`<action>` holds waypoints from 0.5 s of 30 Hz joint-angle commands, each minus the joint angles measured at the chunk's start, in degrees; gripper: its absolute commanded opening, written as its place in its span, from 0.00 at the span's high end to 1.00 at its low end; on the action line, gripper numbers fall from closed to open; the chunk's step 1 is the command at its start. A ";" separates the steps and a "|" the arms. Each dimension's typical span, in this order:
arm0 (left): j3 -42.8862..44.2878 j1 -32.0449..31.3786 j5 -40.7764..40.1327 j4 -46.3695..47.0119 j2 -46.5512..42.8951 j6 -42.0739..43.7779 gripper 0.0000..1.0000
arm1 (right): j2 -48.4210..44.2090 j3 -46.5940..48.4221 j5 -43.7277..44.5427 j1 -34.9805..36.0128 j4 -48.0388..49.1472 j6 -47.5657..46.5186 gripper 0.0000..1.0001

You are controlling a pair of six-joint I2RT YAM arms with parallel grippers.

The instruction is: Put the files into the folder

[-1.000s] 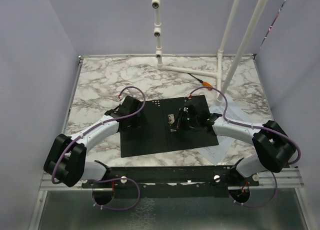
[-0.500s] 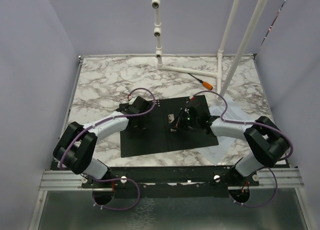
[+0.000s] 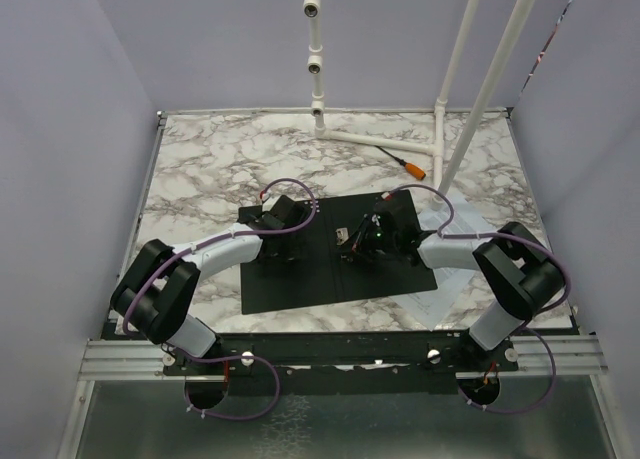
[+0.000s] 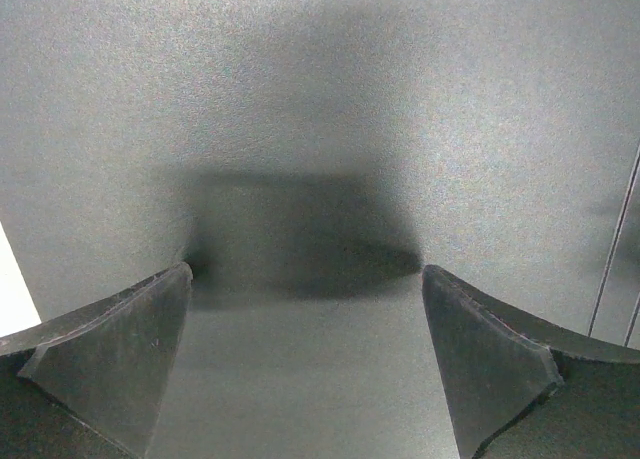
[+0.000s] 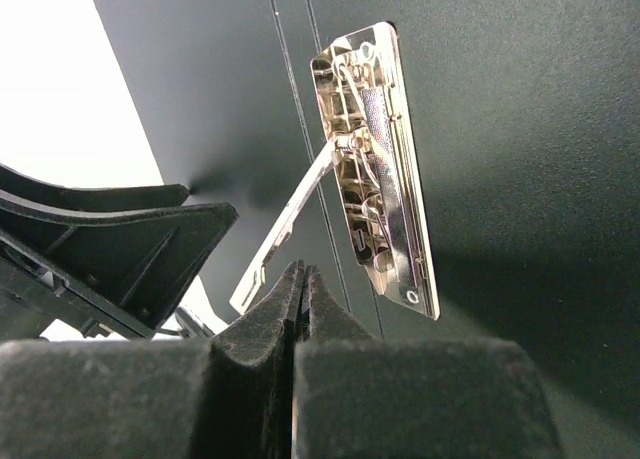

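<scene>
The folder [image 3: 300, 279] lies open on the table, black inside up, also filling the left wrist view [image 4: 320, 99]. Its metal spine clip [image 5: 375, 169] has its lever [image 5: 285, 229] raised. My right gripper [image 5: 302, 271] is shut with nothing between its pads, just below the clip and right of the lever's tip; from above it sits at the spine [image 3: 352, 247]. My left gripper [image 4: 306, 271] is open and low over the folder's left half [image 3: 283, 241], nothing between its fingers. White files [image 3: 478, 234] show from under the folder's right edge.
An orange-handled screwdriver [image 3: 408, 164] lies on the marble table [image 3: 200, 169] behind the folder. A white pipe frame [image 3: 380, 141] with upright poles stands at the back. Purple walls close in both sides.
The left arm has swung in to the right, while its open gripper stayed over the folder's left half. The right arm's elbow has drawn inward while its shut gripper stayed by the clip.
</scene>
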 commanded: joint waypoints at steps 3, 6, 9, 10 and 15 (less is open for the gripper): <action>-1.47 -0.42 -1.68 0.72 0.35 -1.04 0.01 | 1.65 1.65 -2.65 -1.73 2.72 0.81 0.99; -1.89 -0.42 -1.08 0.78 0.06 -1.34 0.01 | 2.39 2.86 -3.19 -2.61 2.74 0.43 1.00; -2.16 -0.53 -0.92 0.82 -0.55 -1.48 0.01 | 3.42 4.39 -3.47 -3.32 2.25 0.23 0.99; -2.28 -0.59 -0.99 0.78 -0.69 -1.45 0.01 | 3.80 4.99 -3.35 -3.49 2.07 0.19 0.99; -2.55 -0.55 -1.35 0.79 -1.11 -1.36 0.01 | 6.06 8.24 -3.37 -4.67 1.15 -0.19 0.99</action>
